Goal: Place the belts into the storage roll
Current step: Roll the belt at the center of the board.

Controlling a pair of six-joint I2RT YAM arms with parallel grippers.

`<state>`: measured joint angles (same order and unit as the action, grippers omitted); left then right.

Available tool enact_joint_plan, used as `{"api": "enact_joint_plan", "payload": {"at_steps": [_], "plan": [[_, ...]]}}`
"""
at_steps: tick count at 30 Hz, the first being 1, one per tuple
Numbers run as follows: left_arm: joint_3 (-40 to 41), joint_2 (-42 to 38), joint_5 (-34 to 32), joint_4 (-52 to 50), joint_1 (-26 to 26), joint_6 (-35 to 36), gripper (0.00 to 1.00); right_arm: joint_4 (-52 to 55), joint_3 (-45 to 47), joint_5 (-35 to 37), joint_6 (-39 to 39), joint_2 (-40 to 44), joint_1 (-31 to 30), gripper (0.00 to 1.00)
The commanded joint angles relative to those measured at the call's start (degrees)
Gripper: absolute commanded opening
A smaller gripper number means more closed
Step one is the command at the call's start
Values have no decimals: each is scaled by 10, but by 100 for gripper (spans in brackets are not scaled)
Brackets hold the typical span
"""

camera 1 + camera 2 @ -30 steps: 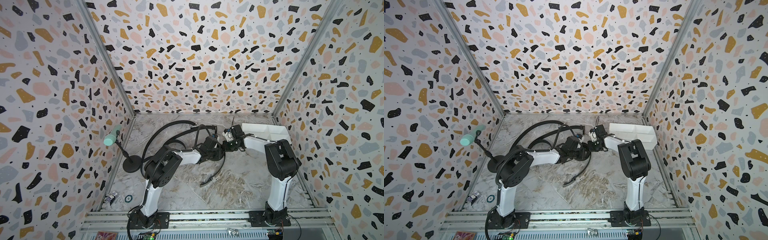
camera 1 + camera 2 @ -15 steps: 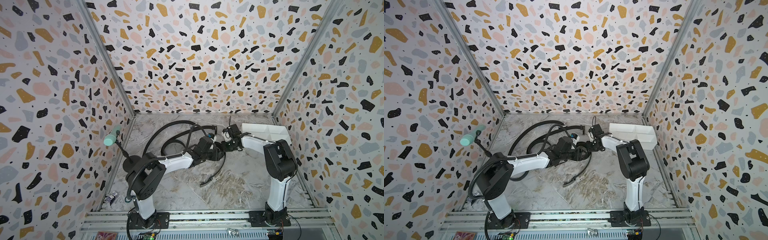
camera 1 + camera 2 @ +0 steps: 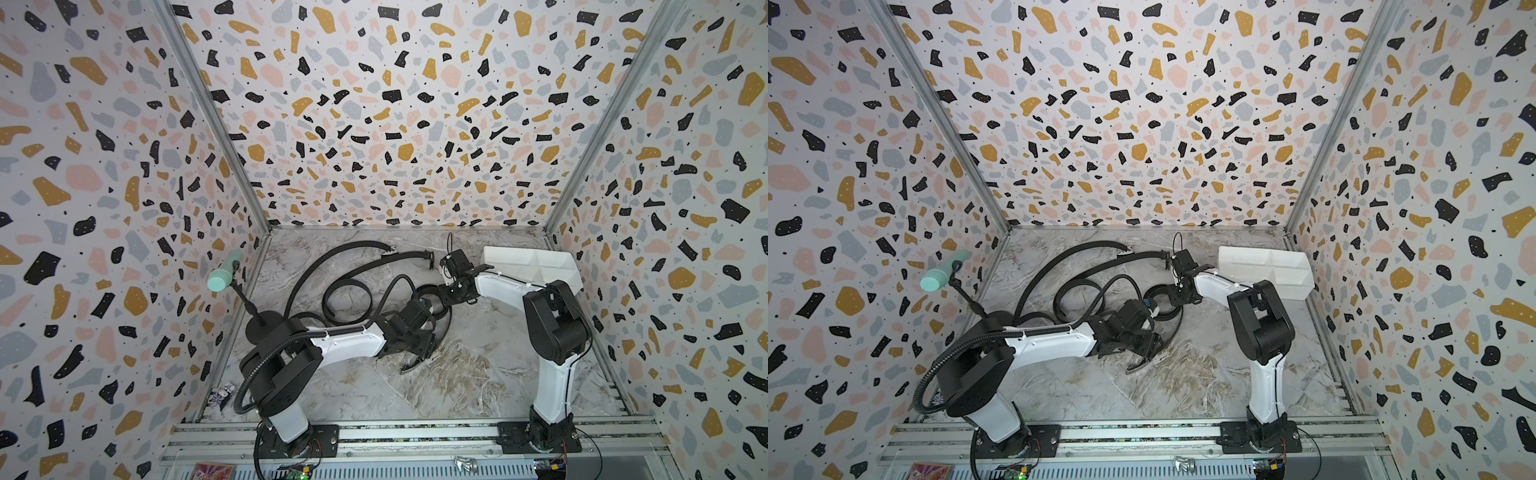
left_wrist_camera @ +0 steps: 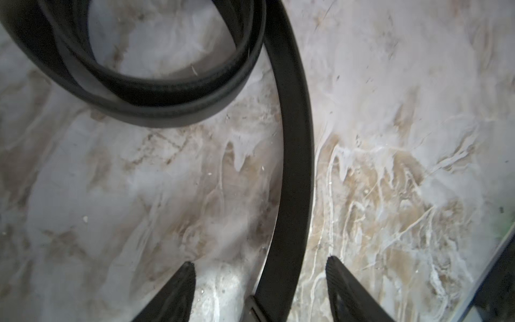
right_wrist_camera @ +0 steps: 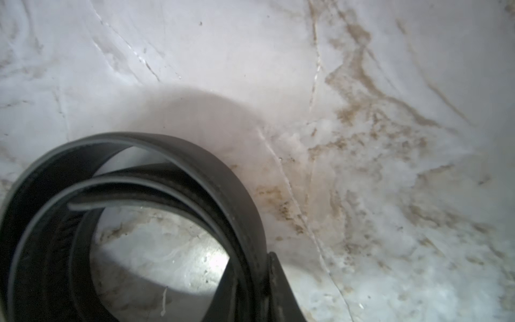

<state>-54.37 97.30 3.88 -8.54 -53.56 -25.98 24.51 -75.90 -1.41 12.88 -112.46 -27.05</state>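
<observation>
Right gripper [image 5: 250,267] pinches the wall of a coiled black belt [image 5: 139,156], seemingly to hold the roll together, while the left gripper [image 4: 260,264], jaws spread wide, straddles its loose tail [image 4: 295,139] without touching.

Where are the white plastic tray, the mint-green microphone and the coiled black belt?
White divided plastic tray [image 3: 550,271]: a top view, bare inside.
Mint-green microphone [image 3: 223,277]: a top view, its head.
Coiled black belt [image 5: 223,184]: right wrist view, outer loop.

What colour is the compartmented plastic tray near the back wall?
White. The rectangular plastic tray shows best in a top view.
</observation>
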Motion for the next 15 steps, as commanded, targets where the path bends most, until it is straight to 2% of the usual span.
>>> {"api": "enact_joint_plan", "payload": {"at_steps": [1,10,15], "plan": [[-11,28,-27,-35,-17,29,71,88,36,42,-16,7,2,17],[-44,70,-198,-100,-13,46,72,99,42,60,-21,-13,0,18],[-84,104,-239,-101,14,53,75,113,103,67,-16,30,7,18]]}}
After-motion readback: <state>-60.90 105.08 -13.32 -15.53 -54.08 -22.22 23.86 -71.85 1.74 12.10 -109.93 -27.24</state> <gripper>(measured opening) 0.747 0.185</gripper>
